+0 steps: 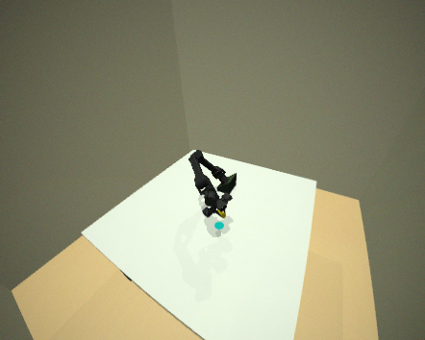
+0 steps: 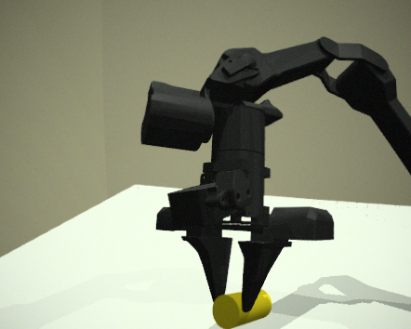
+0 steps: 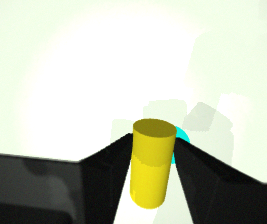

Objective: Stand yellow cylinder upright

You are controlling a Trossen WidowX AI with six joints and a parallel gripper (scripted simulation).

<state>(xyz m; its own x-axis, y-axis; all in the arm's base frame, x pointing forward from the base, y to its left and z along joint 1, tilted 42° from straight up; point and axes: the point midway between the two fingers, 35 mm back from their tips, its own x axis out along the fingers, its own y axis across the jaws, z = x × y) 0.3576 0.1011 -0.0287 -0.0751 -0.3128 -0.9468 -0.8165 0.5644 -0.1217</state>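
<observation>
Top view: black arm (image 1: 200, 180) over the white sheet (image 1: 255, 269), elbow near the sheet's far corner, jaws (image 1: 220, 211) pointing at the near side. Yellow cylinder (image 1: 221, 214) at the jaws, mostly hidden; tilt can't be read. Cyan circle (image 1: 219, 226) just beside it on the near side, uncovered, pale shadows around it. Sheet lies on a tan counter (image 1: 338, 226), which shows left and right of it. Grey-brown walls (image 1: 293, 86) behind.

I hold the yellow cylinder (image 1: 222, 214) (image 2: 228, 311) (image 3: 151, 165) sideways, off its end; the flat cyan circle (image 1: 219, 226) (image 3: 182, 135) shows nearer from the top.
</observation>
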